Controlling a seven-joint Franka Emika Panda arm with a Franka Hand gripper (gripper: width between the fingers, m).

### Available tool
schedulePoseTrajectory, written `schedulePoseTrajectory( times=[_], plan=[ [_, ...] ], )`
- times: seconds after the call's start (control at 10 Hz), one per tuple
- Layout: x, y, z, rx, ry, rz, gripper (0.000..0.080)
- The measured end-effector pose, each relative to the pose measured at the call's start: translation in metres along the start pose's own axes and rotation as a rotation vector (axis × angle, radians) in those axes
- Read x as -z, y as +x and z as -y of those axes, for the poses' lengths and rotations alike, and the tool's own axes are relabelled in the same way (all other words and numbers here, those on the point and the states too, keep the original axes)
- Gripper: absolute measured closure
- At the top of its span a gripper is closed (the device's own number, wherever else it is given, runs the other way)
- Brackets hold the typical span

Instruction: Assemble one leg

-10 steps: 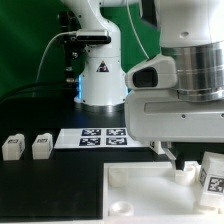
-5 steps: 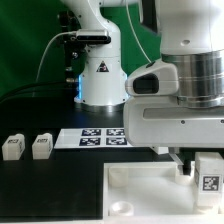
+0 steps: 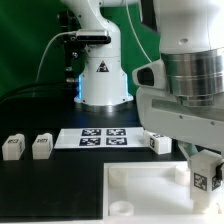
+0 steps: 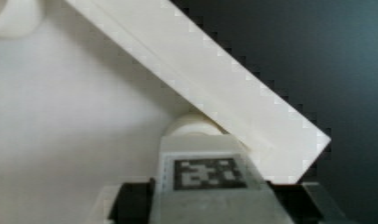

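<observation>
My gripper (image 3: 203, 178) is shut on a leg (image 3: 204, 170), a small white block with a marker tag, held over the near right corner of the large white panel (image 3: 140, 190). In the wrist view the leg (image 4: 212, 165) sits between the dark fingers (image 4: 143, 200), and its rounded end is at the panel (image 4: 79, 120) near its edge. I cannot tell whether it touches a socket. Another leg (image 3: 158, 142) lies behind the panel. Two more legs (image 3: 12, 147) (image 3: 41, 147) stand at the exterior view's left.
The marker board (image 3: 100, 136) lies flat behind the panel, in front of the arm's white base (image 3: 100, 75). A round corner socket (image 3: 120, 207) shows at the panel's near corner. Another socket (image 4: 12, 15) shows in the wrist view. The table is black.
The wrist has turned with the leg still held, so the leg's tag now faces differently. A leg behind the panel has come into view from behind the arm.
</observation>
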State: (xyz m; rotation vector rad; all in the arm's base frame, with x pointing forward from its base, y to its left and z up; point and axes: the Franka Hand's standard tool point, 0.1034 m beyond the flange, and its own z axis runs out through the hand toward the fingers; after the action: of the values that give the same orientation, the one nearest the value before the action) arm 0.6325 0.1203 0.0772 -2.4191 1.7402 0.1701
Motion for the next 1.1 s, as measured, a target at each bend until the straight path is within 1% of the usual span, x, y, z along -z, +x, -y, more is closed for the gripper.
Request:
schedulePoseTrajectory(
  times=[0.1,0.2,0.3,0.5,0.6,0.7,0.8,0.9,1.0,1.1],
  plan=[
    [0.000,0.001,0.001,-0.212,0.016,0.008,0.0509],
    [0.001,0.003,0.002,-0.368,0.030,0.024,0.0508],
    [0.000,0.003,0.002,-0.414,0.033,0.029,0.0508],
    [0.000,0.002,0.002,-0.409,0.033,0.029,0.0508],
    [0.000,0.002,0.001,-0.409,0.033,0.029,0.0414],
    [0.000,0.002,0.001,-0.408,0.032,0.029,0.0414],
    [0.000,0.002,0.001,-0.403,0.032,0.029,0.0221],
    [0.000,0.002,0.001,-0.350,0.033,0.028,0.0165],
    [-0.002,-0.002,-0.001,-0.223,0.017,0.023,0.0165],
    [-0.003,-0.007,-0.007,0.033,-0.034,0.025,0.0153]
  ],
)
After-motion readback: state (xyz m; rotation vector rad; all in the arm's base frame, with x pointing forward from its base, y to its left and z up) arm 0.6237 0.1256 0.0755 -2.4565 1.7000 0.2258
